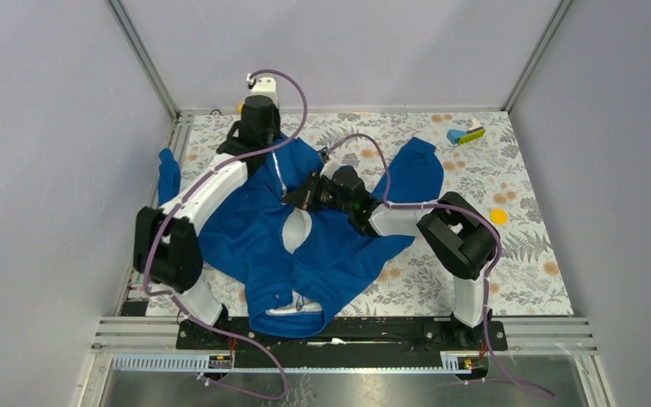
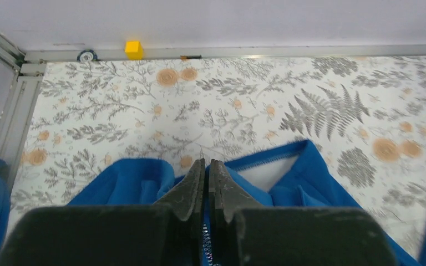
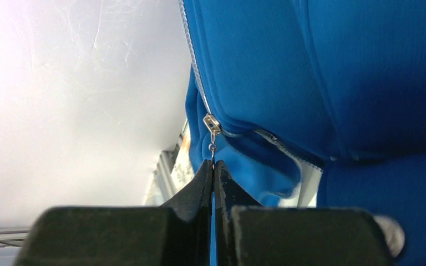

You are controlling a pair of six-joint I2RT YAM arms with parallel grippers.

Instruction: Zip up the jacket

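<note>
The royal-blue jacket (image 1: 339,246) lies spread on the floral cloth, its white-lined collar (image 1: 292,309) at the near edge. My left gripper (image 1: 262,140) is at the jacket's far hem. In the left wrist view it (image 2: 207,163) is shut on the blue fabric (image 2: 138,180), with zipper teeth (image 2: 205,241) between the fingers. My right gripper (image 1: 295,197) is over the jacket's middle. In the right wrist view it (image 3: 213,164) is shut on the zipper pull (image 3: 212,149) hanging from the silver slider (image 3: 211,123). The front gapes open (image 1: 297,229) nearward of the slider.
A yellow cube (image 2: 133,49) sits at the far left corner by the metal rail. A blue and yellow block (image 1: 466,134) lies at the far right, and a yellow disc (image 1: 497,216) lies right of the jacket. Grey walls enclose the table.
</note>
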